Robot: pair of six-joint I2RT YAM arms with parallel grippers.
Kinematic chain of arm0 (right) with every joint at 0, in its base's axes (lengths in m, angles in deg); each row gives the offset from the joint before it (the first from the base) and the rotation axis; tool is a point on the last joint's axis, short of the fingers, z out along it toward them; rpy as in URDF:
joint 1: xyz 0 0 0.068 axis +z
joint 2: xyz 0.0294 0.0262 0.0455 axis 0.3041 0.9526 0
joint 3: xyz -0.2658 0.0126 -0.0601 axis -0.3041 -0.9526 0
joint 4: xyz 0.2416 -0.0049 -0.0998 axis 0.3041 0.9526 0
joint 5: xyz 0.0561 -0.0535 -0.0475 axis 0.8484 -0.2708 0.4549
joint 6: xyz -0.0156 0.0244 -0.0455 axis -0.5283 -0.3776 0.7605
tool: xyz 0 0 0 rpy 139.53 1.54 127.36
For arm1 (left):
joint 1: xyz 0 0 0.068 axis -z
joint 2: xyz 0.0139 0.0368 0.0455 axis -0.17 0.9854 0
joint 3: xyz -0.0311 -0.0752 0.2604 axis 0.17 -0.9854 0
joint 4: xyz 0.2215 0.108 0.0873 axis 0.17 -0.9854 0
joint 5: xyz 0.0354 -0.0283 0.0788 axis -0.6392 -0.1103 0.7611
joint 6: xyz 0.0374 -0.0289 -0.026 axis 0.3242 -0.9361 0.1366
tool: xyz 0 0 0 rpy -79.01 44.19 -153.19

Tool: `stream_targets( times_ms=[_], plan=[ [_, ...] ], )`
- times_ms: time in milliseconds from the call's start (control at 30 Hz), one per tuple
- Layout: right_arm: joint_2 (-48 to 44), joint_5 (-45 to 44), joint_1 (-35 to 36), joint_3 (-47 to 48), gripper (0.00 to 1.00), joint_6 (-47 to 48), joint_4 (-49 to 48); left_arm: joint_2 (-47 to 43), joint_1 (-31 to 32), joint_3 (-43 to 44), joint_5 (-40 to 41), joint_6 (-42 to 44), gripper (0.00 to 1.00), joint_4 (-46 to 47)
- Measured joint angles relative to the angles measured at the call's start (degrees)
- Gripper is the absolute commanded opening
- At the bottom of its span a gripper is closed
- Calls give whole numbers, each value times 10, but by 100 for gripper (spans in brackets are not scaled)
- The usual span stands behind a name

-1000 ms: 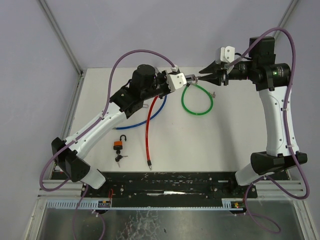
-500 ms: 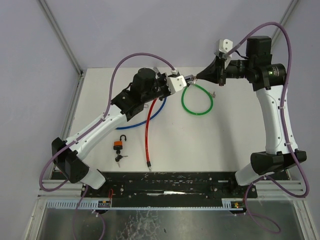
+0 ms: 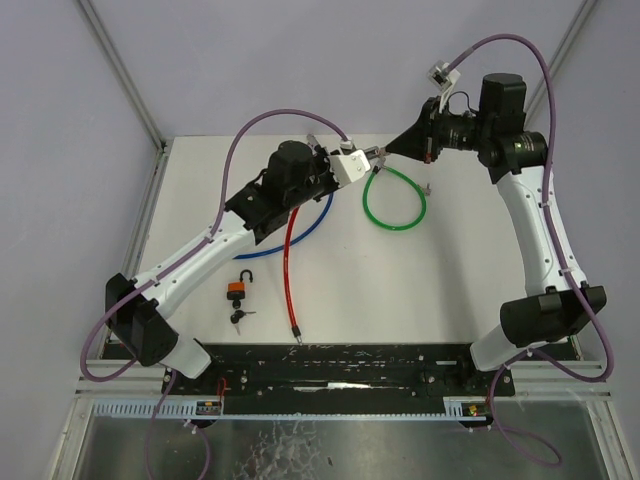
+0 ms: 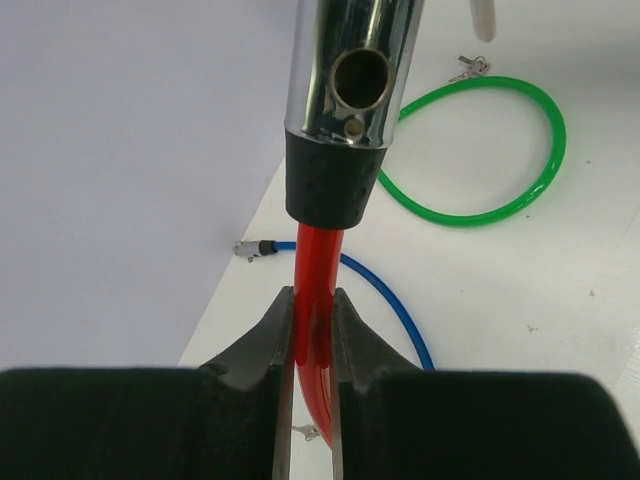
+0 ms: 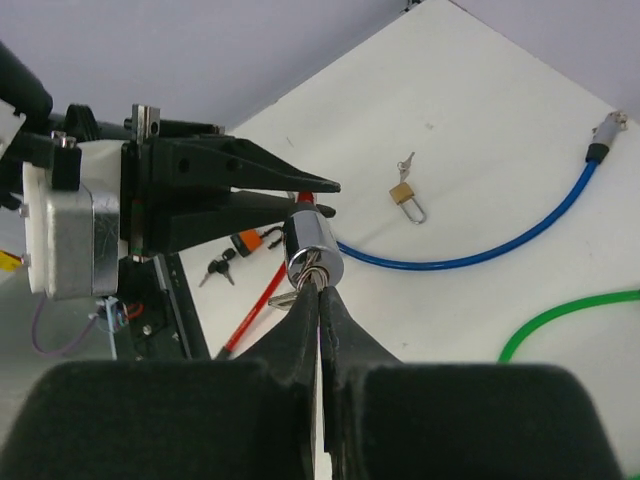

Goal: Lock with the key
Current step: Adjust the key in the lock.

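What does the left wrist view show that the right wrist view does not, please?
Left wrist only: the round opening in the chrome lock head and the full loop of the green cable. Right wrist only: the right hand pinching the key at the lock head, plus the orange padlock. Both: the lock head, the left hand holding the red cable, and the blue cable.

- White flat surface [image 3: 460, 270].
- Green plastic-coated cable loop [image 4: 470, 219] lies far centre, with small silver keys [image 4: 468, 68] just beside it.
- Blue coated cable [image 5: 450, 263] curves to its left, near a small brass padlock [image 5: 404, 197].
- Red plastic-coated cable [image 3: 289, 285] rests its near end here.
- Orange padlock [image 3: 238, 288], shackle open, lies near left, with black-headed keys [image 3: 238, 317] just in front of it.
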Motion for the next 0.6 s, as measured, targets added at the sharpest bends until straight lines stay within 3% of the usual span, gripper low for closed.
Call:
stream_targets(
  times_ms=[300,600],
  plan=[
    [26,-5,0,26,0,-101,-8,0,0,-6,17,1,0,12],
    [52,9,1,90,48,-39,35,-9,3,-9,11,0,0,35]
  ],
)
